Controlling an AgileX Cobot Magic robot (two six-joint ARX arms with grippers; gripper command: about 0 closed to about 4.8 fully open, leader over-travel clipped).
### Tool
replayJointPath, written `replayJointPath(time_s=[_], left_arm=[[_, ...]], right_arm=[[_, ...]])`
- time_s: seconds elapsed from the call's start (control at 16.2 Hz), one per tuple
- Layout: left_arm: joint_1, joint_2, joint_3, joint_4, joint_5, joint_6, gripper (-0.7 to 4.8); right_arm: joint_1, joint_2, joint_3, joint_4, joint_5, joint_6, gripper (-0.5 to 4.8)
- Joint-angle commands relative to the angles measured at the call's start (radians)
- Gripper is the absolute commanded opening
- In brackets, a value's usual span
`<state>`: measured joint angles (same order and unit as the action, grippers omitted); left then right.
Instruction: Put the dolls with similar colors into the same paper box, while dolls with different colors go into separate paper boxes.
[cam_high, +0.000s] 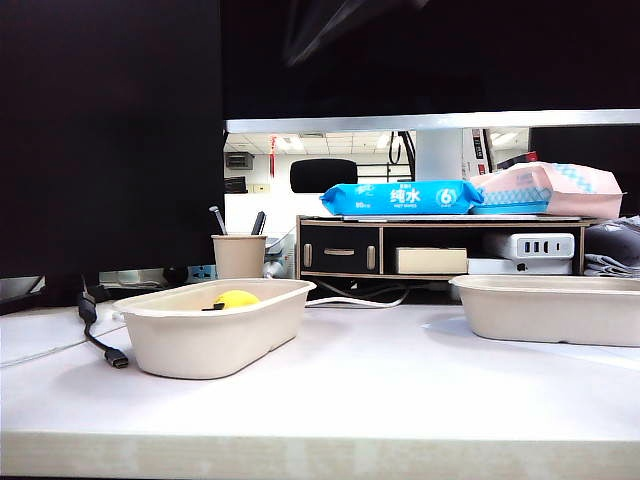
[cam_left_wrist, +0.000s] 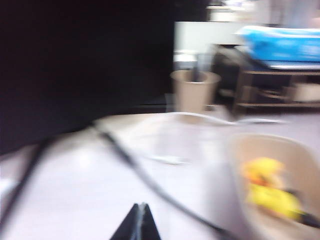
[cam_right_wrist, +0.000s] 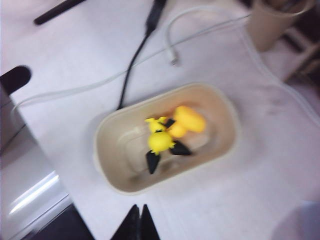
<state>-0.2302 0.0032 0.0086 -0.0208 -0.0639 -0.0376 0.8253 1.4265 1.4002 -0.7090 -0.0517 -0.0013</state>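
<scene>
The right gripper (cam_right_wrist: 137, 220) is hanging closed and empty, looking down on the left paper box (cam_right_wrist: 112, 172), which is holding the yellow duck (cam_right_wrist: 189, 119) and yellow figure (cam_right_wrist: 161, 141). The left gripper (cam_left_wrist: 140, 222), likewise closed and empty, is hovering above the table beside that box.

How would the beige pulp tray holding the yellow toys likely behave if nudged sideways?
The beige oblong pulp tray looks thin-walled, so probably light and apt to slide on the smooth white table. Its wide, shallow shape should resist tipping. The yellow rubber duck and yellow figure inside might shift.
</scene>
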Motion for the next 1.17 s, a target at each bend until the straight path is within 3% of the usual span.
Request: replayJointPath(time_s=[0.06, 0.25, 0.68, 1.17], left_arm=[[0.086, 0.0, 0.001, 0.007, -0.003, 0.003, -0.06], [0.137, 0.0, 0.001, 0.007, -0.003, 0.003, -0.06], [0.137, 0.0, 0.001, 0.006, -0.002, 0.003, -0.05], [0.137, 0.0, 0.001, 0.007, -0.001, 0.003, -0.06]], right_arm=[[0.006, -0.105, -0.1, 0.076, 0.106, 0.061, -0.09], [0.007, -0.265, -0.239, 0.124, 0.241, 0.114, -0.09], [0.007, -0.459, -0.355, 0.213, 0.371, 0.121, -0.08], [0.006, -0.495, -0.354, 0.235, 0.367, 0.122, -0.06]])
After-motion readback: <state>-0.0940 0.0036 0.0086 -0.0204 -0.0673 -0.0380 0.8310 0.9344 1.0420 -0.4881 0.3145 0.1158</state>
